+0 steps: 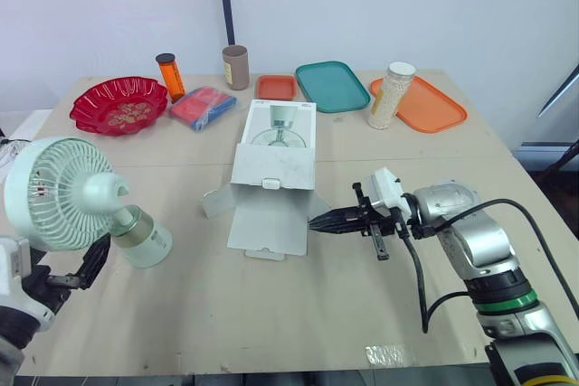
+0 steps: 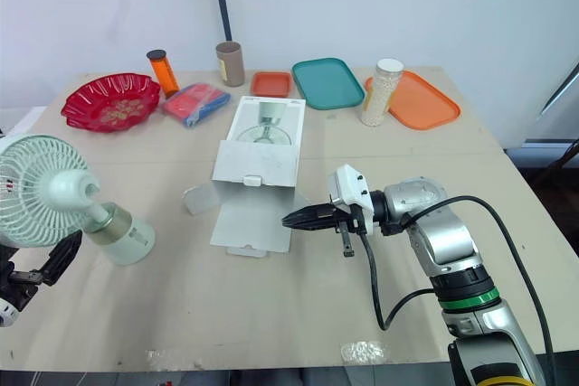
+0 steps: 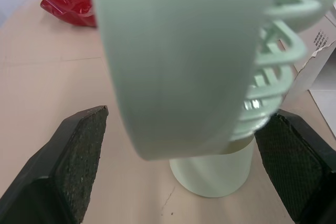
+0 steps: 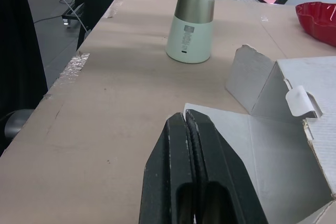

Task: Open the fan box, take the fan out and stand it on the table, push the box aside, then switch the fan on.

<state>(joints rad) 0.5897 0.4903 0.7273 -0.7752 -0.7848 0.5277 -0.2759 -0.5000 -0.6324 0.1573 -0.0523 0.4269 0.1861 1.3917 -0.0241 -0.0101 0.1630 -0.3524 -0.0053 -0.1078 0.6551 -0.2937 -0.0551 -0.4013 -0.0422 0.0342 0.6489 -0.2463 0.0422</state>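
On our table [image 1: 271, 314] stands the fan [image 1: 59, 192], with the left gripper [image 3: 184, 129] spread wide around it. We see the right gripper [image 1: 321, 221] pressed closed at the box [image 1: 271, 169].

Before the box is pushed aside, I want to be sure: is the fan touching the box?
Apart. The left eye view shows a strip of bare table between the fan and the nearest flap of the box.

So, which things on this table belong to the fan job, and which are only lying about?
For the job: fan, standing upright; fan box, open; left pincer, open; right pincer, shut.

Lying about: red bowl; orange bottle; brown cup; blue and red packet; small orange tray; teal tray; large orange tray; jar of white beads.
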